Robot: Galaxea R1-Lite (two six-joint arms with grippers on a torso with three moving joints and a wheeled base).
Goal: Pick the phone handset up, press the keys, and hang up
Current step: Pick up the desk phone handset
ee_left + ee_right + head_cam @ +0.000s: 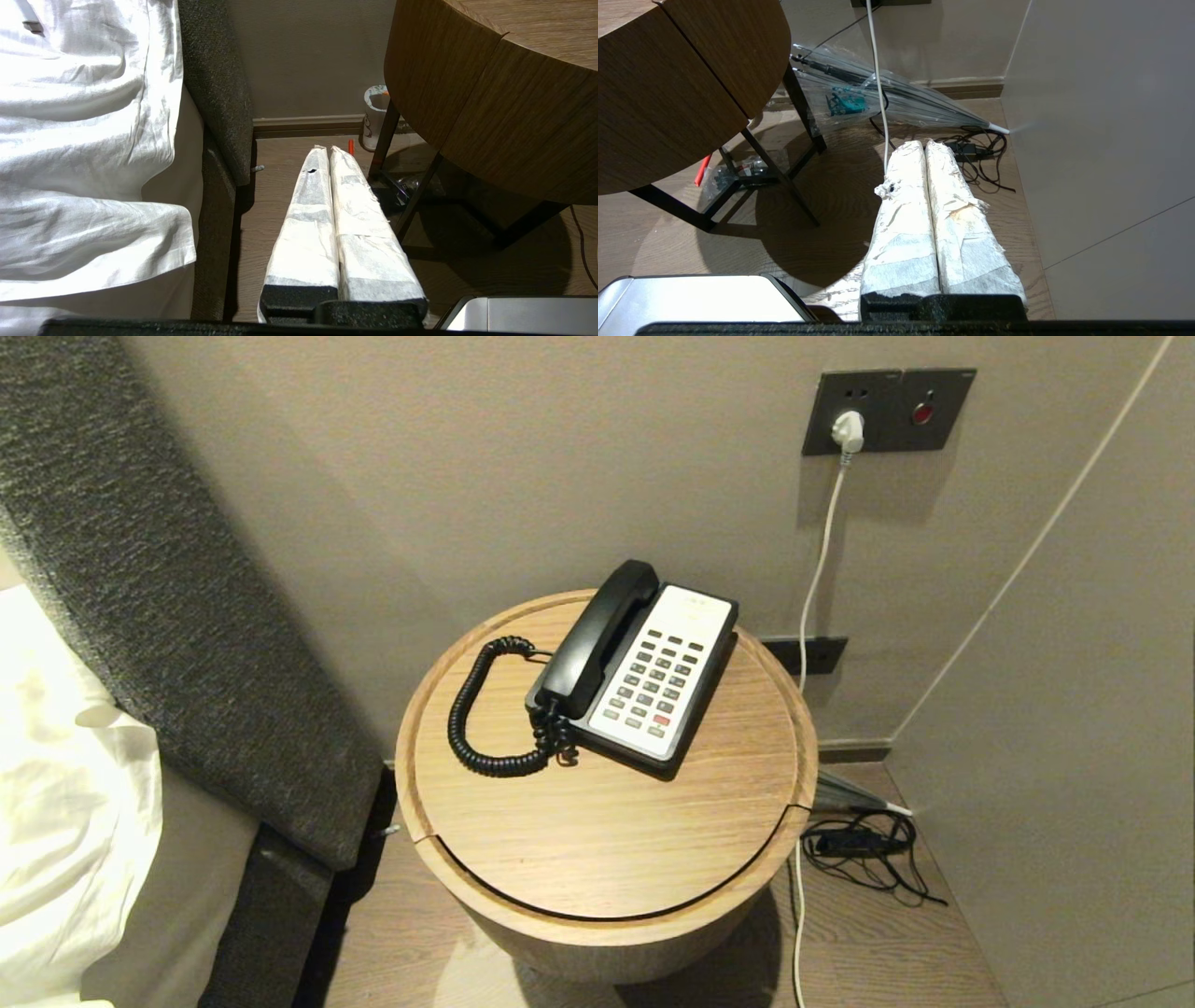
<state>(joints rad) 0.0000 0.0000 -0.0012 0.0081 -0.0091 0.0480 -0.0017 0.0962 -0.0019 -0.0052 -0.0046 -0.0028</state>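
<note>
A black and white desk phone sits on the round wooden table. Its black handset rests in the cradle on the phone's left side, with a coiled black cord looping to the left. The keypad faces up. Neither gripper shows in the head view. My left gripper is shut and empty, up in the air in front of the gap between the bed and the table. My right gripper is shut and empty, up in the air in front and to the right of the table.
A bed with white sheets and a grey headboard stand at the left. A white cable hangs from the wall socket. A clear umbrella and black cables lie on the floor. A wall is at the right.
</note>
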